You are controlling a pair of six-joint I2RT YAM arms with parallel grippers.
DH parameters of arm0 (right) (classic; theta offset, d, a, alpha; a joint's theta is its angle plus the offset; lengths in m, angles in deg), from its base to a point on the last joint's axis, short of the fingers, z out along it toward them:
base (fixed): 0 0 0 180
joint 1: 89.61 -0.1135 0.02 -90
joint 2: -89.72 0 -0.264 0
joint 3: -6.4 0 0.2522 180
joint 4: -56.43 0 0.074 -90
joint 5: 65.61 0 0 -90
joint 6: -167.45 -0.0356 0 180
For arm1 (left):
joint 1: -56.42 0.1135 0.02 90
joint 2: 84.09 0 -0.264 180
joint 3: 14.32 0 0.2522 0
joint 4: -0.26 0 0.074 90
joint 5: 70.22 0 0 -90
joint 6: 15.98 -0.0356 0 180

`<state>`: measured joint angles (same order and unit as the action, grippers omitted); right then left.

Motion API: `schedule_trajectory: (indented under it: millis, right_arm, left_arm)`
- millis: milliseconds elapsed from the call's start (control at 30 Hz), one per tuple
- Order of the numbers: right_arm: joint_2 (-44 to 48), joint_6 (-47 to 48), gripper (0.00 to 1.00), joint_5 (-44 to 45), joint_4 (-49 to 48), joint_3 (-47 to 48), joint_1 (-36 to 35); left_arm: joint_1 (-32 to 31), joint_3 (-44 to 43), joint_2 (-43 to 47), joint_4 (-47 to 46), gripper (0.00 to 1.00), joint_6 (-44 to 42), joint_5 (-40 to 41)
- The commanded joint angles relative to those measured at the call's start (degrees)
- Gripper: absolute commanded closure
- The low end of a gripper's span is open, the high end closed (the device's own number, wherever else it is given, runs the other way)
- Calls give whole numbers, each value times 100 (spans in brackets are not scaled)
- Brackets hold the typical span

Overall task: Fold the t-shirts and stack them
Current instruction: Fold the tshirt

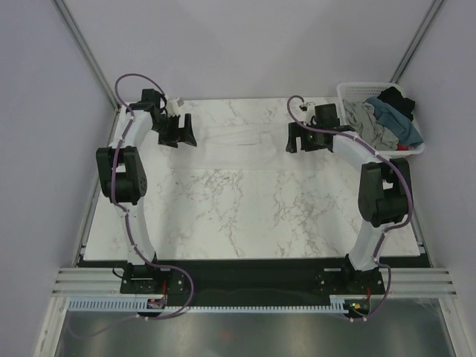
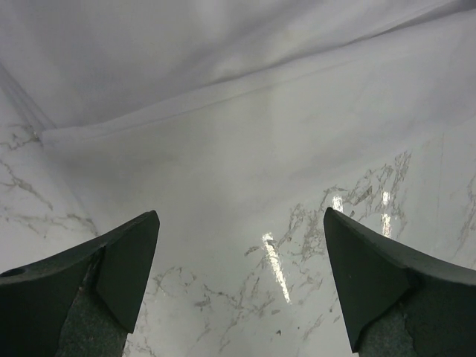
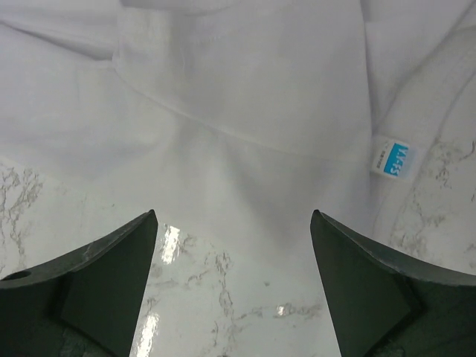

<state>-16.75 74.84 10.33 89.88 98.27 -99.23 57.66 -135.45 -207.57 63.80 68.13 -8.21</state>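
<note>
A white t-shirt [image 1: 238, 139] lies spread across the far side of the table [image 1: 245, 216]. It looks soft, limp and light, best pinched at a hem or corner. The left tool [image 2: 239, 214] and right tool [image 3: 234, 212] hover over its ends, both wide open and empty. More shirts [image 1: 378, 120] fill a basket [image 1: 349, 90] at far right, clear of the work.

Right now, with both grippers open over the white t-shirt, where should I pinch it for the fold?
Likely its near edge, one gripper at each end, coming down from above. The white t-shirt lies spread flat on the marble table, so only an edge gives a lip to pinch. The left gripper and right gripper hang open over it.
</note>
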Motion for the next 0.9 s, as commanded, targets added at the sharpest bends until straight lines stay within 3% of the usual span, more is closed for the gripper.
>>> schedule_trajectory:
  millis: [0,400,867]
  right_arm:
    - [-381,-178,8,-211,-324,494,-4]
    - [-1806,-310,9,0,-430,1391,-4]
    - [-2922,-240,8,194,-465,2770,-39]
  left_arm:
    - [-53,-337,-369,-12,0,-157,-146]
    - [-405,-522,-1003,58,1,-466,759]
    - [-563,2034,429,-144,4,-272,1472]
